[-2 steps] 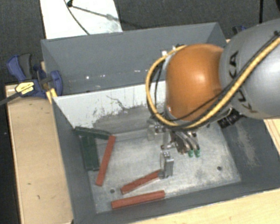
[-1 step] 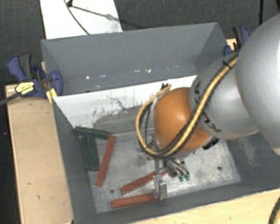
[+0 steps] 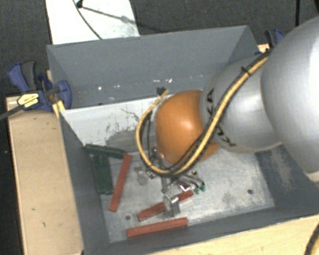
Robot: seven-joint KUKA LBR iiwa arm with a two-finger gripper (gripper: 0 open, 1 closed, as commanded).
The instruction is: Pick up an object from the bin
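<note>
Fingers (image 3: 172, 206): down at floor level, meeting the middle red-brown stick (image 3: 152, 212) toward its right end; whether they stand apart, together or clamped on it cannot be told, since the wrist hides the gap.

Gripper (image 3: 172, 200): low over the floor, centre-front of the bin (image 3: 97, 248).

Task's thing, by position: the middle stick, lying nearly flat and slightly slanted, with its left end nearer the front wall. Neighbours: a second red-brown stick (image 3: 157, 227) just in front, along the front wall and apart from the first; a small green piece (image 3: 200, 189) just right of the gripper; a third, slanted stick (image 3: 120, 184) and a dark green block (image 3: 101, 174) further left.

Step in hand (judgement): securing the middle stick. To do it well: straddle the stick across its narrow width, not lengthwise; grip nearer mid-length if poss., so it does not swing; seat fully before closing; bear on that stick alone; lift straight up, clear of the front stick & green piece.

Pose: wrist approx. vertical, tool pointing down; orange cover (image 3: 180, 126) directly above the gripper; yellow & black cables (image 3: 142, 138) looped round the cover's left side; arm (image 3: 300, 107) runs up & right as a broad grey link.
</note>
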